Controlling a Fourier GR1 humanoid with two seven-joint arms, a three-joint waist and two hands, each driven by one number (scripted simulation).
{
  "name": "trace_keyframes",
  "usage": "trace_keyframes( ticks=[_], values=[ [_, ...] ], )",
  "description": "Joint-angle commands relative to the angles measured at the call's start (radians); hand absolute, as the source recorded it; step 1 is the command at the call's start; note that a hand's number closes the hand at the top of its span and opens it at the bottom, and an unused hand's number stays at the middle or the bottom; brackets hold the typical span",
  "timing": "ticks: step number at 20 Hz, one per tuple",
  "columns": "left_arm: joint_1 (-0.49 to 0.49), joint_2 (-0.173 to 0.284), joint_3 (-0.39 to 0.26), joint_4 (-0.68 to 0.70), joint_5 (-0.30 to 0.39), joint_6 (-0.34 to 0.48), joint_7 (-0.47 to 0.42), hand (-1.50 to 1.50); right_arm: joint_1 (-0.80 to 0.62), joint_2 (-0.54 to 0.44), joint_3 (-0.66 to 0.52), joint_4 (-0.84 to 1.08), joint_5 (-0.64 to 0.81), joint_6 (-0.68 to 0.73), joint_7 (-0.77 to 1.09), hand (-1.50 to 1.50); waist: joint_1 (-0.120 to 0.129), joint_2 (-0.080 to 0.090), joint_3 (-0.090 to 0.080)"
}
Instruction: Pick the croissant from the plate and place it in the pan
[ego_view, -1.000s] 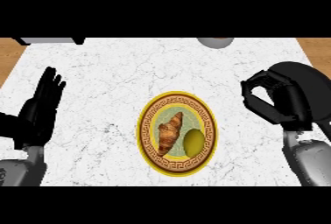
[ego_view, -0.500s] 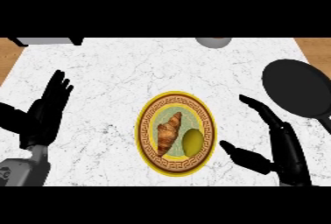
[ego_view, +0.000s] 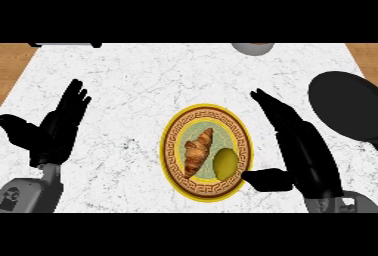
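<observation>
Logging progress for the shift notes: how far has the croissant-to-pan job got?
Nothing is done yet: the croissant lies on the plate beside a green fruit. In hand: the right robot hand is open just right of the plate, not touching the croissant. The left robot hand rests open at the left. Left: grasp, carry and place in the pan.

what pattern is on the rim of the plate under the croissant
A brown Greek-key band edged in yellow on the plate, around a pale green centre; the head view shows it, croissant on top.
</observation>
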Motion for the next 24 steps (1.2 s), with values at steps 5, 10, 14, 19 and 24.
trace_keyframes(
  ticks=[5, 10, 14, 19, 24],
  values=[
    [0.020, -0.021, -0.018, -0.078, -0.016, 0.007, 0.029, 0.00, -0.252, 0.136, 0.066, 0.193, -0.048, 0.320, 0.233, -1.50, 0.018, 0.000, 0.002],
    [-0.026, -0.007, 0.012, -0.012, -0.022, 0.004, 0.039, 0.00, -0.281, 0.249, 0.134, 0.280, -0.167, 0.499, 0.384, -1.50, 0.008, 0.001, 0.001],
    [0.027, -0.045, -0.005, -0.032, -0.052, 0.009, 0.001, 0.00, -0.331, 0.285, 0.087, 0.284, -0.203, 0.571, 0.419, -1.50, -0.003, -0.002, 0.003],
    [0.019, -0.005, 0.050, -0.031, -0.009, -0.041, 0.020, 0.00, -0.325, 0.285, 0.173, 0.309, -0.157, 0.618, 0.444, -1.50, -0.003, -0.005, 0.002],
    [0.010, -0.032, 0.037, -0.017, -0.030, -0.023, 0.020, 0.00, -0.397, 0.367, 0.222, 0.381, -0.087, 0.619, 0.545, -1.50, -0.005, -0.004, 0.002]
  ],
)
